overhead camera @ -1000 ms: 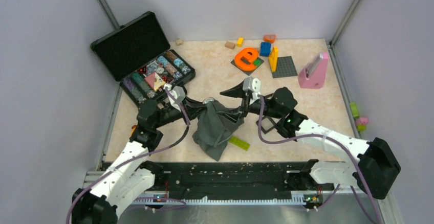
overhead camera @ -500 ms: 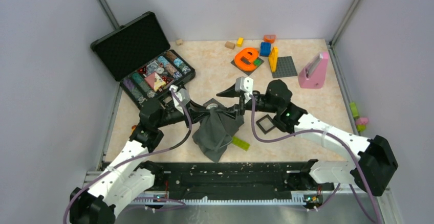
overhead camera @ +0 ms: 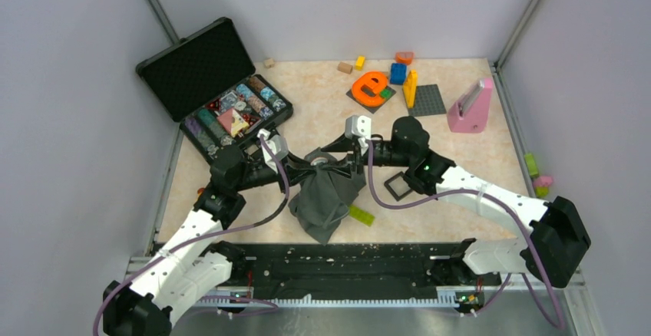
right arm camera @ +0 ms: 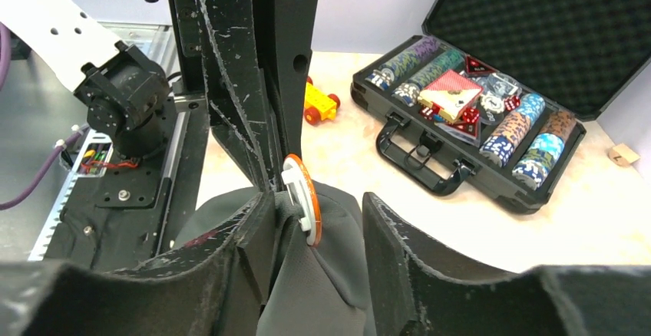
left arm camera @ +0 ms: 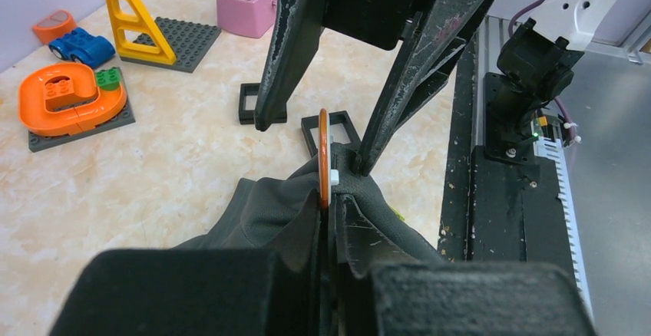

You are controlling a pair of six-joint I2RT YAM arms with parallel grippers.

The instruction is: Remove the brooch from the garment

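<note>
Mid-table, the garment [overhead camera: 326,198] hangs bunched up from the left gripper [left arm camera: 332,209], which is pinched tight on the fabric right below the brooch [left arm camera: 323,152]. The right gripper [right arm camera: 318,209] has its jaws apart, straddling the brooch, one finger against the cloth.

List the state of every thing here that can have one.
brooch, pinned to the garment, not yet off.
garment, bunched, its top lifted.
left gripper, shut on the garment beside the brooch.
right gripper, open, fingers either side of the brooch.
black case, lid open.
</note>
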